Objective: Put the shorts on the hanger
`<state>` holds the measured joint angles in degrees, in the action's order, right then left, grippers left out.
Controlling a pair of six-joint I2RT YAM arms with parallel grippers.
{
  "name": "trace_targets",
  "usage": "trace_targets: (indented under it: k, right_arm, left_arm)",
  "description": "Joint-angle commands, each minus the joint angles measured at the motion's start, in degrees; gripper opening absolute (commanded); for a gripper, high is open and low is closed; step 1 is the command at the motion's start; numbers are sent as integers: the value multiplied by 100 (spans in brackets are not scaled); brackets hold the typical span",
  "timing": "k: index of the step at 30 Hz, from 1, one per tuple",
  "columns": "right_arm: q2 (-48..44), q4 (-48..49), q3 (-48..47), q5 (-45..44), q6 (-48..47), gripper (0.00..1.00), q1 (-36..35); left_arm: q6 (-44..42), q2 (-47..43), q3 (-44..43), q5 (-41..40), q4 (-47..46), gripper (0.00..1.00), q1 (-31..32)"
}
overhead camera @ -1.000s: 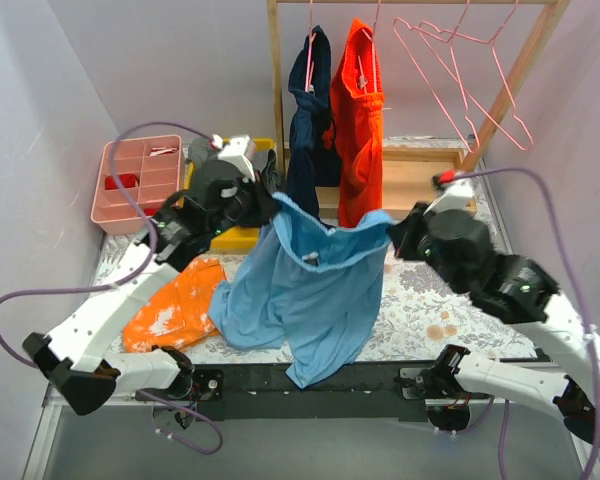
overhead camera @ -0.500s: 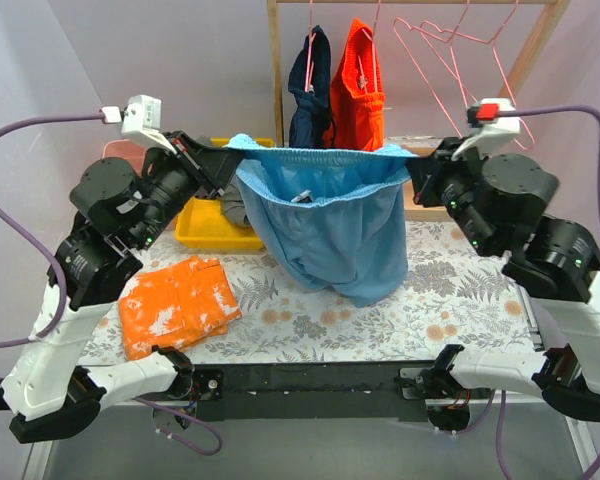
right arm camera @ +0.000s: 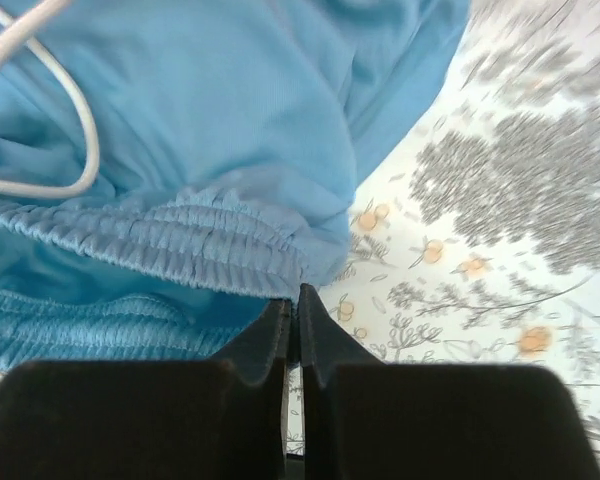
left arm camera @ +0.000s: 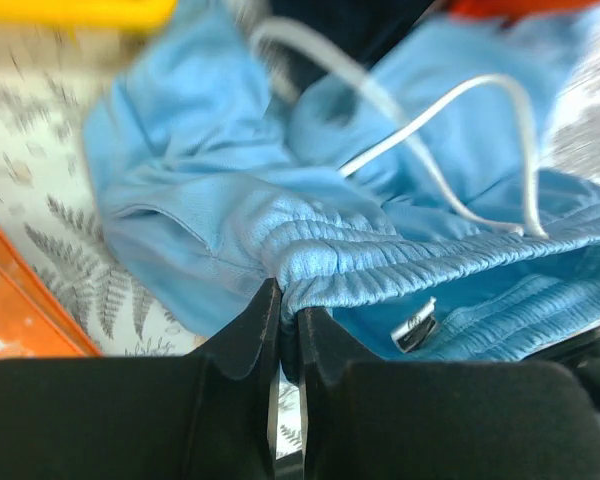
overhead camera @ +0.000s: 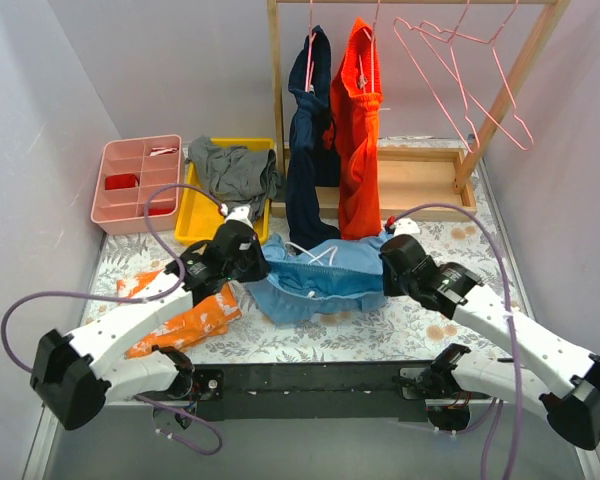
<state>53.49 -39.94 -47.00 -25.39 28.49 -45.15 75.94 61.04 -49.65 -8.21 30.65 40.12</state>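
The light sky-blue shorts [overhead camera: 315, 275] lie bunched on the patterned tablecloth, waistband stretched between my two grippers, white drawstring on top. My left gripper [overhead camera: 257, 266] is shut on the left end of the elastic waistband [left arm camera: 400, 262]; its jaws [left arm camera: 288, 300] pinch the gathered fabric. My right gripper [overhead camera: 385, 266] is shut on the right end of the waistband [right arm camera: 180, 245], pinching its edge [right arm camera: 296, 296]. Empty pink wire hangers [overhead camera: 435, 75] hang on the wooden rack's rail at the back right, well above and behind the shorts.
Navy shorts [overhead camera: 305, 130] and orange-red shorts [overhead camera: 358, 130] hang on the wooden rack [overhead camera: 420, 180] just behind the blue shorts. A yellow tray [overhead camera: 202, 225] holds a grey garment [overhead camera: 235, 170]. A pink organizer [overhead camera: 135, 185] stands back left. An orange cloth [overhead camera: 185, 310] lies front left.
Both arms have come down and forward. The shorts, held up and stretched wide in the air half a second ago, now rest crumpled on the table, still gripped at both ends.
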Motion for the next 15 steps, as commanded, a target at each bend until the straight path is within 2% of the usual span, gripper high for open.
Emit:
trace_targets:
  k: [1,2,4,5,7,8,12,15]
  right_arm:
    - [344,1329,516,1182,-89,13,567]
    - [450,1357,430,1290,-168,23,612]
    - [679,1227,132,1422,-404,32,612]
    - [715,1008,-235,1449,-501,43,612]
    - [645,761,-720,1510,-834,53,612]
    - [584,664,-923,1597,-976,63,612]
    - [346,321,-2353,1607,-1459,70,612]
    - [91,591,-3031,1003,-1802,71,612]
  left_arm:
    - [158,601,263,362,-911,0,-74]
    - [132,785,219,451,-930,0,-83]
    - [26,1304,96,652,-982,0,-135]
    - [-18,1462,-70,697,-974,0,-171]
    - [-97,1717,-185,776,-974,0,-232]
    - [-123,1788,-281,968,-1000,1,-267]
    - [-229,2122,-589,1225,-904,9,-356]
    - [-308,2255,-739,1321,-824,10,-373]
